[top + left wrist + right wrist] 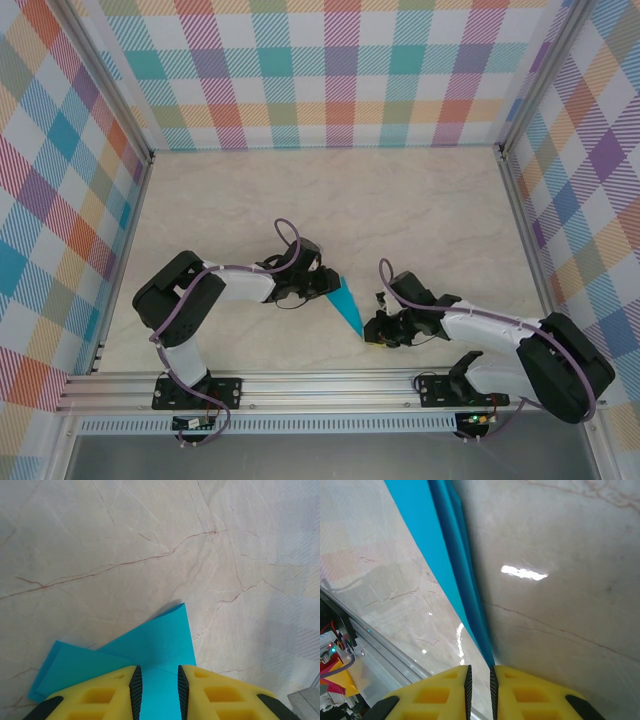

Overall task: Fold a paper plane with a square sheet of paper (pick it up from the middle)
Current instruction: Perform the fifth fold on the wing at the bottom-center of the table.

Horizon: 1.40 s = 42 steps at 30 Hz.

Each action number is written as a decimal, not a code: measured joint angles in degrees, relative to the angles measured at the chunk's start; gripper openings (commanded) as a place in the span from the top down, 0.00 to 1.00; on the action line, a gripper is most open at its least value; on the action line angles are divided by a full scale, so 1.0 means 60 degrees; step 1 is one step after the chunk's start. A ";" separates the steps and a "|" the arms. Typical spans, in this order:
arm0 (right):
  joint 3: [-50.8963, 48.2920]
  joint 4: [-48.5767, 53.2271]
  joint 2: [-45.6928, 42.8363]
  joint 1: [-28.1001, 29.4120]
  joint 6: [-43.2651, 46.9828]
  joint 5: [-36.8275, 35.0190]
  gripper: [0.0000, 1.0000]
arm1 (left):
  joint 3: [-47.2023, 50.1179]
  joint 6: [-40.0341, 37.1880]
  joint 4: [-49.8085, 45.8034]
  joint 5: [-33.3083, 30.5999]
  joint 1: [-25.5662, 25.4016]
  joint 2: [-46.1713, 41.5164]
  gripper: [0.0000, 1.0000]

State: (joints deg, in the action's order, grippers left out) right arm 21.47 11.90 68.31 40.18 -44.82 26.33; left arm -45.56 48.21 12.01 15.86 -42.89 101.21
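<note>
**Paper plane spans my two grippers**

The teal paper plane (348, 305) points near-right. Its tip is pinched in my right gripper (480, 670). Its wide far-left end runs between my left gripper's (157, 672) part-spread jaws, but I cannot tell whether they grip it.

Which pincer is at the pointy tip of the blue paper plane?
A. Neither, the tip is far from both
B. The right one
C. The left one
B: the sharp tip of the paper plane runs right into the gap of the right pincer, while the left pincer is at its wide end.
</note>
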 measured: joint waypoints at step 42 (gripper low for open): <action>-0.0699 -0.1872 0.0386 -0.0036 0.0022 0.0229 0.77 | -0.0091 -0.0011 -0.0157 -0.0007 0.0000 0.0018 0.72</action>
State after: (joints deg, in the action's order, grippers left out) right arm 17.28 0.67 70.63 39.97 -44.69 27.70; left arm -46.11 48.14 11.07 15.81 -42.89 101.32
